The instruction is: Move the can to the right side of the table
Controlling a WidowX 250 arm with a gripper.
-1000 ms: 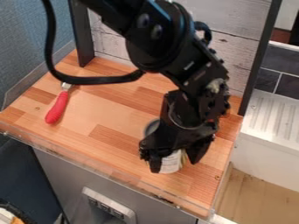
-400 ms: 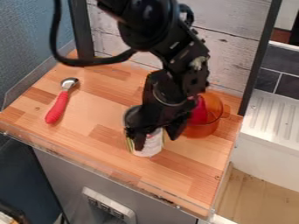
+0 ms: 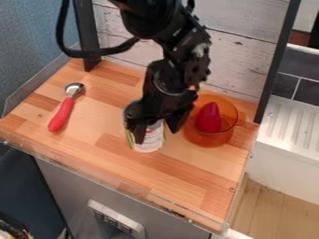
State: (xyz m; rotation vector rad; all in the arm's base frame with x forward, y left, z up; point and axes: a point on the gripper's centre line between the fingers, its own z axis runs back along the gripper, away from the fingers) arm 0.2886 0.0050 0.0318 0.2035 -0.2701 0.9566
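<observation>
Polished metal meets smooth, red plastic in the spoon (image 3: 65, 107) we see on a surface (image 3: 187, 186) of joined wood strips with a soft sheen. We find glossy, see-through orange plastic in the cup (image 3: 202, 140) and a smooth red piece (image 3: 209, 120) inside it. A paper-like label wraps the can (image 3: 150, 143) beneath the black end effector (image 3: 156, 135), whose finish looks mostly matt. Behind, we note rough, pale wood planks (image 3: 243, 56) with knots, and a matt, finely textured blue wall (image 3: 28, 42).
</observation>
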